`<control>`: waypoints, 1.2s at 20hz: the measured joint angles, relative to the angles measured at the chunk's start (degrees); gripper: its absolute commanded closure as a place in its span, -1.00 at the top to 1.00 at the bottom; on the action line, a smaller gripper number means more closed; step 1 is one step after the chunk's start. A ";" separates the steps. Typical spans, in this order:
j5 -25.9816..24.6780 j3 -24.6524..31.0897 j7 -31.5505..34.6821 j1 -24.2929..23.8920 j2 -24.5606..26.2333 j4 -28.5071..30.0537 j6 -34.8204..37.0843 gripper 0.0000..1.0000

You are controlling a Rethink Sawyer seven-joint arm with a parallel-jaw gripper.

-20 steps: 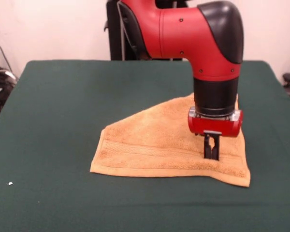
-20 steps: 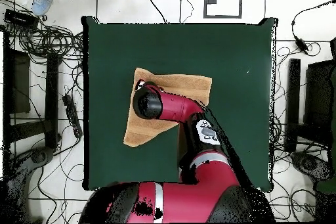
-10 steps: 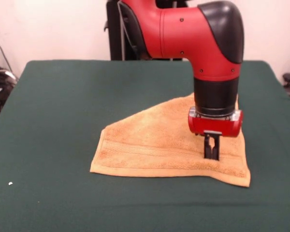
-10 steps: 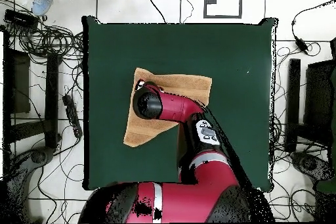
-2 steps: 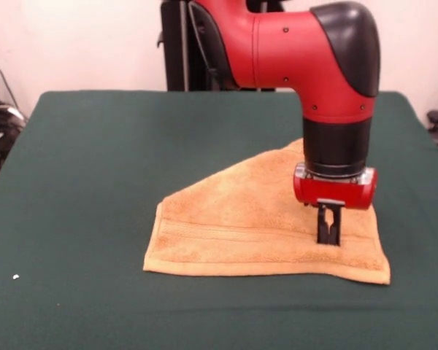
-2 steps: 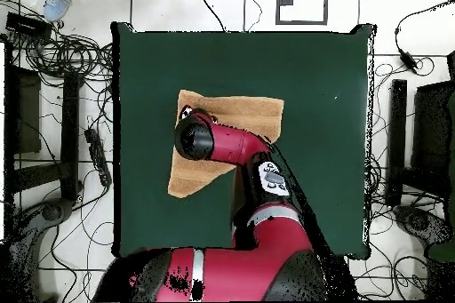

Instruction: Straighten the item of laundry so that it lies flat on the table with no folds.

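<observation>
Looking at the front view, I have the black 2-finger gripper [image 5: 328,235] under the red wrist sitting low on the orange-tan terry towel [image 5: 255,219], lower right of the frame, just above the towel's near edge. Fingers read as pressed together with the tips down at the cloth; I judge they are pinching a bit of terry, but the grip itself is too small to confirm.

Key relation: nearly all the towel lies to the left of the gripper and up toward the frame's top; only a short strip and the pointed lower-right corner lie to its right. Any pull toward the lower right would, I think, drag the whole sheet unless the cloth is really caught.

Towel state: not square. Front view shows a straight near edge with a ribbed band running along it, a short upright left edge, then 1 long diagonal edge climbing from the left to the top right behind the arm. That diagonal looks like a fold line, so I judge 1 corner is doubled over or under. Overhead view agrees: towel [image 6: 240,109] sits left of centre on the dark green cloth-covered table [image 6: 311,68], wide along the top, narrowing to a point at lower left, arm covering the middle.

Task not done; fold remains.
</observation>
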 measured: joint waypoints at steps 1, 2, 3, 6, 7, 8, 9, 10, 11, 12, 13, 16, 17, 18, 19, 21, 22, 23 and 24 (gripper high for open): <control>2.15 -1.01 0.19 1.24 0.13 -0.02 -0.02 1.00; 2.54 -1.19 0.25 1.50 0.15 -0.02 -0.06 1.00; 2.92 -1.36 0.31 1.76 0.16 -0.03 -0.10 1.00; 5.80 -2.75 0.87 4.00 0.21 -0.13 -0.56 1.00; 6.81 -3.17 1.02 4.83 0.23 -0.13 -0.61 1.00; 7.81 -3.60 1.16 5.66 0.25 -0.12 -0.67 1.00; 8.74 -3.98 1.18 6.39 0.28 -0.12 -0.67 1.00; 9.65 -4.34 1.18 7.05 0.31 -0.12 -0.67 1.00; 10.59 -4.67 1.18 7.61 0.35 -0.13 -0.67 1.00; 12.20 -5.37 1.18 8.44 0.43 -0.12 -0.67 1.00; 13.48 -5.87 1.22 8.93 0.52 -0.12 -0.67 1.00; 16.87 -7.31 1.57 10.21 0.86 -0.16 -0.66 1.00; 18.52 -8.01 1.93 10.77 1.14 -0.22 -0.67 1.00; 20.50 -8.88 2.50 11.40 1.60 -0.36 -0.67 1.00; 21.82 -9.46 3.05 11.80 1.93 -0.44 -0.67 1.00; 26.00 -11.08 5.40 13.01 3.01 -0.67 -0.68 1.00; 27.00 -11.50 6.13 13.33 3.28 -0.73 -0.68 1.00; 29.44 -12.51 7.95 14.17 3.91 -0.88 -0.68 1.00; 30.54 -12.92 8.86 14.55 4.16 -0.98 -0.66 1.00</control>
